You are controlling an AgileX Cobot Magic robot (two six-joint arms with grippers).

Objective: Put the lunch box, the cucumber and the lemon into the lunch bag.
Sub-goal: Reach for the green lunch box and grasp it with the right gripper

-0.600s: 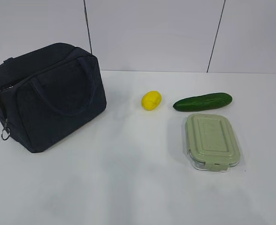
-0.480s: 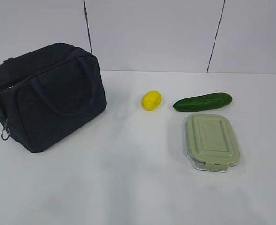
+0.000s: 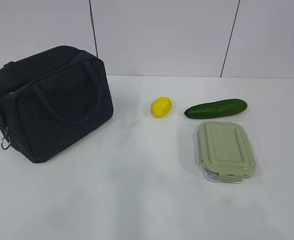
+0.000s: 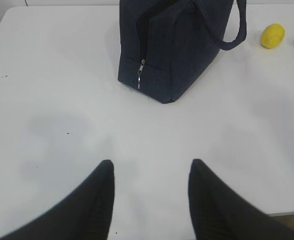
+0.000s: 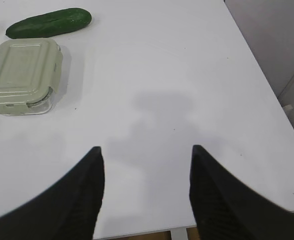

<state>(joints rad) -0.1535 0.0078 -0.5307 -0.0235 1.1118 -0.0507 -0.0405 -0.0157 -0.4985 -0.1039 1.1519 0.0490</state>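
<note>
The dark navy lunch bag [image 3: 49, 102] stands at the left of the white table, its zipper pull [image 4: 140, 75] hanging down the end that faces my left gripper. A yellow lemon [image 3: 161, 106] lies mid-table, and a dark green cucumber [image 3: 215, 108] lies to its right. In front of the cucumber sits the lunch box [image 3: 225, 150] with its sage-green lid. My left gripper [image 4: 151, 167] hovers open over bare table, well short of the bag. My right gripper [image 5: 147, 152] is open too, empty, to the right of the lunch box [image 5: 23, 75] and cucumber [image 5: 48, 22]. Neither arm appears in the exterior view.
The white table [image 3: 137, 190] ends at a near edge just behind both grippers. Its right edge [image 5: 259, 75] runs close beside my right gripper. A pale panelled wall [image 3: 162, 35] stands behind the table.
</note>
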